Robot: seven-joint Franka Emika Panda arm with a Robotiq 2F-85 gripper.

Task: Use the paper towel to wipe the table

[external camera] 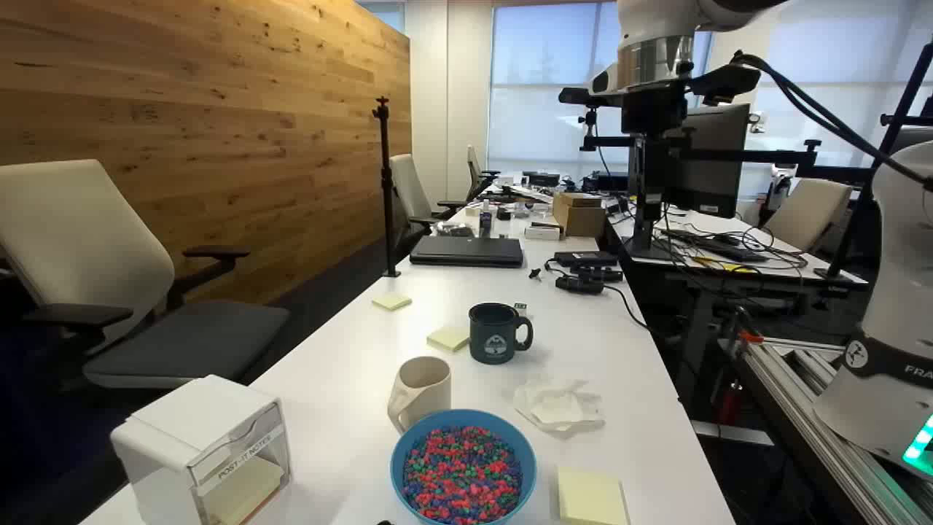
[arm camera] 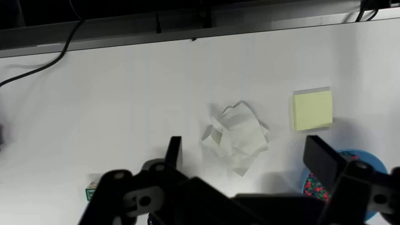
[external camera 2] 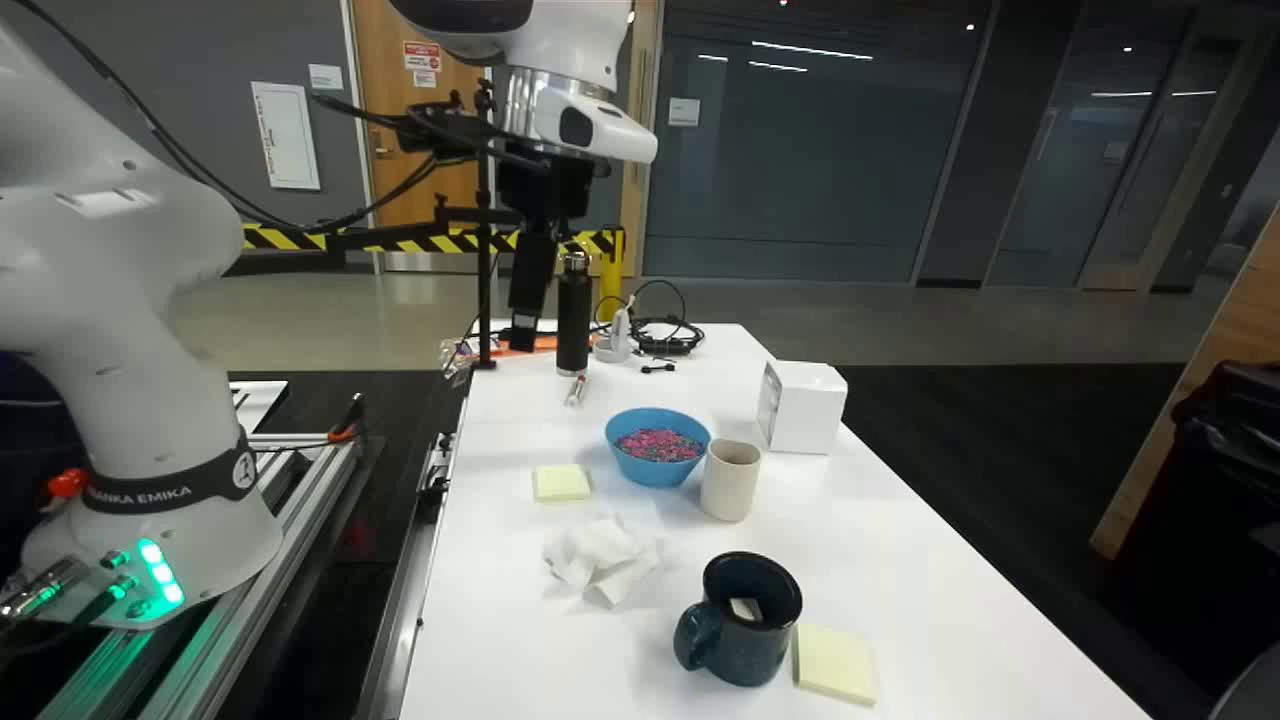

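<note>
1. Nearest the wrist camera we saw the gripper (arm camera: 243, 149), its fingers (arm camera: 322, 159) wide apart, hanging above the worktop (arm camera: 125, 93).
2. Lower down and apart from the gripper, we found the paper towel (arm camera: 242, 134) crumpled on the worktop, closer to the robot-side long edge than to the opposite one.
3. Next to the paper towel, toward the short edge near which a black bottle (external camera 2: 573, 315) stood, we noted a yellow pad (arm camera: 313, 110).
4. Farther from the robot-side edge we saw a blue bowl (external camera 2: 655, 474) of small coloured pieces (external camera 2: 658, 445); a cream mug (external camera 2: 730, 485) stood just beside it, though we could not tell whether they touched.
5. We read "POST-IT NOTES" on a white box (external camera: 200, 419) standing close to the opposite long edge.
6. On the paper towel's other side, away from the black bottle, we saw a dark mug (external camera 2: 742, 645), upright, its handle toward the robot-side edge, with a second pad (external camera 2: 836, 663) just beside it.
</note>
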